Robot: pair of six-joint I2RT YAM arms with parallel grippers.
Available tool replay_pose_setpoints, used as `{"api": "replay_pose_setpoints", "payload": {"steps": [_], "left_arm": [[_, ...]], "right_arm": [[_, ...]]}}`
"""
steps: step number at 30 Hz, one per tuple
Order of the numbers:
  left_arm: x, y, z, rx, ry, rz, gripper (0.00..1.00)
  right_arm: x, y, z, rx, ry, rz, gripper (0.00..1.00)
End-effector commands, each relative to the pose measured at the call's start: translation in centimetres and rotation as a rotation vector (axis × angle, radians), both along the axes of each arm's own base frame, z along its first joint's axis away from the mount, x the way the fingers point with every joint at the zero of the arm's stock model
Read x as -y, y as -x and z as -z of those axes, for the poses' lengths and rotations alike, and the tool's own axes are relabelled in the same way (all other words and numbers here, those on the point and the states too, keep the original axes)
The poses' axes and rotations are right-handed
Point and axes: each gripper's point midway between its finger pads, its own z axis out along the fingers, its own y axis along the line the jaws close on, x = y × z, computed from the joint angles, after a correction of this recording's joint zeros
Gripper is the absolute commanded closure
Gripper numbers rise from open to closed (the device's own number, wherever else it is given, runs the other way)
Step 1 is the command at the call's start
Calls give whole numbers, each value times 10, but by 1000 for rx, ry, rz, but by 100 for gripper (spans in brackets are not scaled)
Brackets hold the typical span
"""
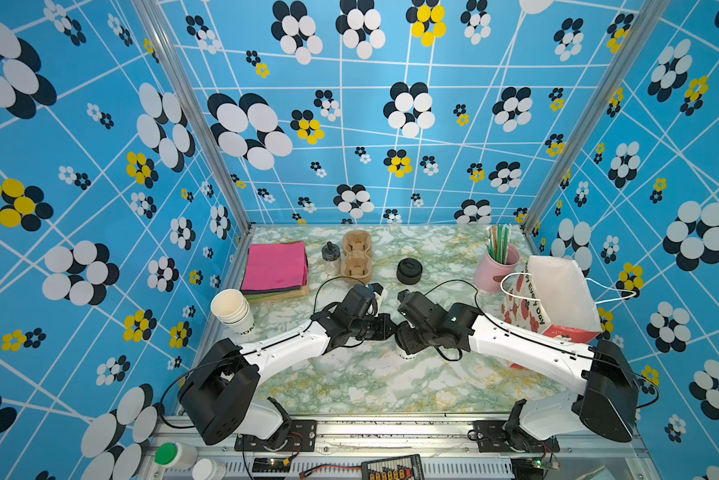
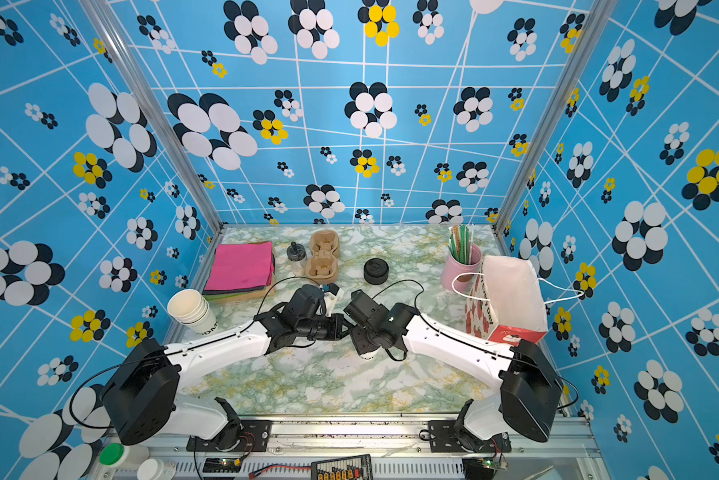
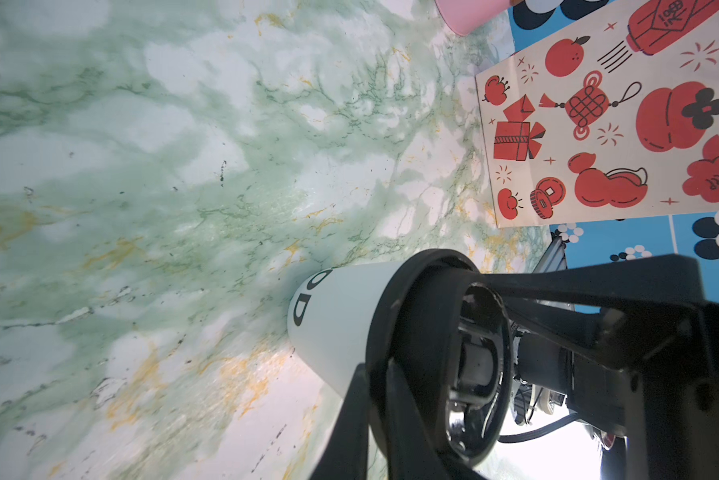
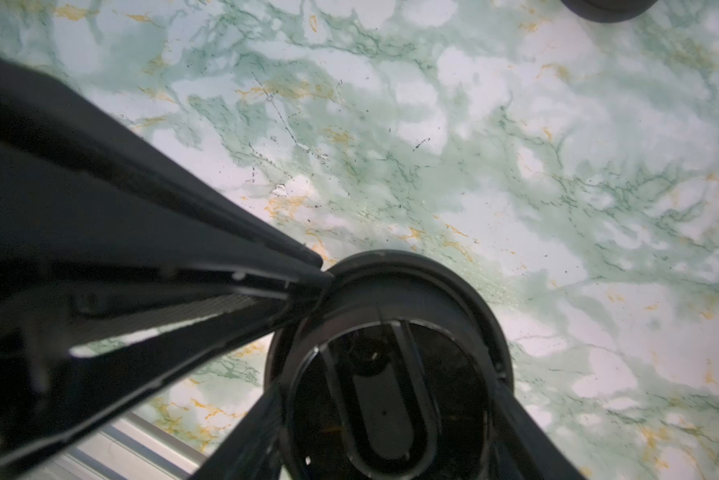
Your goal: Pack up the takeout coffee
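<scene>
Three blue floral walls (image 1: pixel 349 124); cup (image 3: pixel 337 324) on marble tbl (image 1: pixel 370 386).

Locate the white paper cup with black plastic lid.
The black-lidded white paper cup stands mid-table in both top views, beneath the right hand, in front of the squat black lid stack.

The coffee cup (image 3: pixel 333 328) is a white paper one, narrowing toward its foot, with bold dark lettering (image 3: pixel 304 303) low on its side. A round black lid (image 4: pixel 391 374) sits on its mouth, with a raised rim and a long oval tab set into its sunken top. The cup stands upright on the marbled worktop (image 1: pixel 349 374), about midway between the left and right edges. In both top views only its foot shows (image 1: pixel 404 353) (image 2: pixel 367 354).
</scene>
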Motion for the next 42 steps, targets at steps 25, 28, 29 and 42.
{"api": "replay_pose_setpoints", "payload": {"steps": [25, 28, 29, 42], "left_arm": [[-5, 47, 34, -116, -128, 117, 86], [4, 41, 9, -78, -62, 122, 84], [5, 40, 1, -66, -44, 121, 83], [9, 21, -38, -19, 140, 90, 72]], "right_arm": [[103, 99, 109, -470, 428, 62, 65], [103, 99, 109, -469, 428, 62, 65], [103, 99, 109, -470, 429, 63, 65], [101, 97, 107, -461, 415, 59, 65]]}}
